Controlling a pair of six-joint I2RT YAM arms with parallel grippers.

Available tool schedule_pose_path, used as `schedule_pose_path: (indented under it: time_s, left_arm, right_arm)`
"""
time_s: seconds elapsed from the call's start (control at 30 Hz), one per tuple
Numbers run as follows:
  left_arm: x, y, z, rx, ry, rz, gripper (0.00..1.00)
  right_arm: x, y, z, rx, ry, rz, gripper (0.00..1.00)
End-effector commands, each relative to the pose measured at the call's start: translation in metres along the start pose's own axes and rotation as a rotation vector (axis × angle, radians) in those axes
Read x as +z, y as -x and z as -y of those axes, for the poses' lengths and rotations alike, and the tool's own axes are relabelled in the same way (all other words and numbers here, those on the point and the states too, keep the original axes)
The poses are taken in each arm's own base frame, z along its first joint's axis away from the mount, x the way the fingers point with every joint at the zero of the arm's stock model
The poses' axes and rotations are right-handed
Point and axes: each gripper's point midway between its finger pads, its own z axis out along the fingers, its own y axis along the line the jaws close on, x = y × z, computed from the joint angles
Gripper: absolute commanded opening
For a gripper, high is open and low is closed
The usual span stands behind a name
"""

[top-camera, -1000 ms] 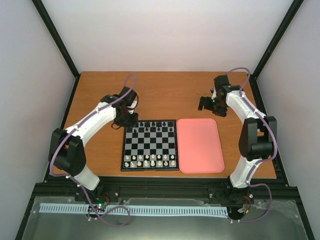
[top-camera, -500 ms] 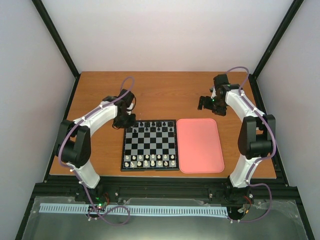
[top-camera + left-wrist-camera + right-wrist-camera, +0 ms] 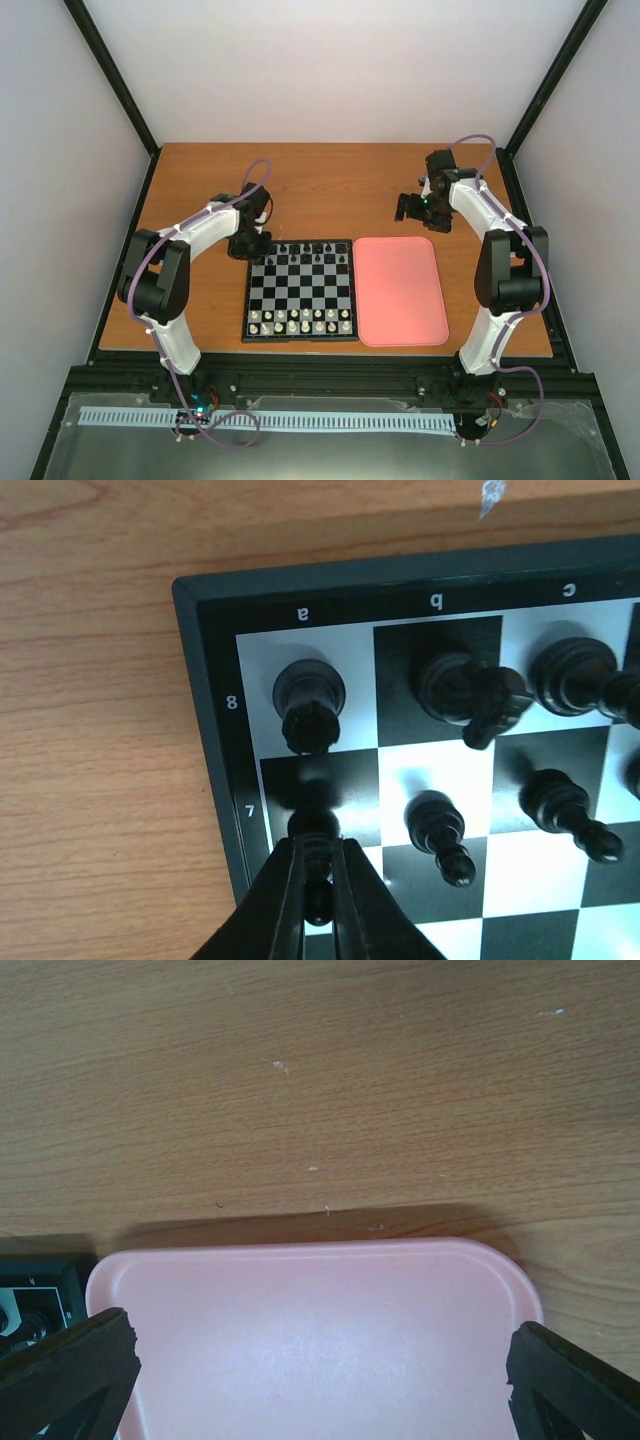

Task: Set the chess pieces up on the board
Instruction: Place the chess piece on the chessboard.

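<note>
Left wrist view: my left pincer (image 3: 319,855) is clamped on a black pawn (image 3: 313,828), lower middle of frame, at the a7 square of the board (image 3: 205,730), just below the rook (image 3: 308,702). Can't tell if it's seated. Piece looks tiny, light, hard and slick, so pinch squarely on the stem or it pivots. Right pincer (image 3: 320,1370) gapes empty over the pink tray (image 3: 300,1260).

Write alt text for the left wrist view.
The left gripper, jaws shut on a black pawn, holds it at square a7 near the board corner. A black rook stands on a8, with more black pieces beside it.
</note>
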Motion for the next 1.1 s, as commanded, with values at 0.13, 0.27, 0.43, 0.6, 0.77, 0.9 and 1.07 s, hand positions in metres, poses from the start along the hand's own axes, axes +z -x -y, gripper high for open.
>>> schedule_pose_path:
  time_s: [0.13,0.27,0.43,0.6,0.77,0.9,1.07]
  left_arm:
    - [0.005,0.011,0.0,0.002,-0.011,0.017,0.03]
    - [0.005,0.013,0.001,0.005,-0.012,0.019,0.03]
    - [0.008,0.013,0.001,0.004,-0.012,0.015,0.03]
    - [0.01,0.016,0.002,0.002,-0.015,0.016,0.04]
    - [0.01,0.019,0.003,0.001,-0.018,0.018,0.07]
    - [0.012,0.02,0.004,0.001,-0.02,0.016,0.08]
    - [0.012,0.018,0.003,0.003,-0.024,0.012,0.12]
  right_arm:
    - [-0.001,0.008,-0.001,0.004,0.006,0.011,1.0]
    - [-0.001,0.008,-0.001,0.007,0.004,0.01,1.0]
    - [-0.001,0.008,0.0,0.009,0.003,0.011,1.0]
    - [-0.001,0.008,-0.001,0.011,0.004,0.011,1.0]
    - [-0.001,0.008,-0.001,0.011,0.005,0.012,1.0]
    - [-0.001,0.009,-0.001,0.013,0.003,0.012,1.0]
    - [0.0,0.009,-0.001,0.013,0.003,0.01,1.0]
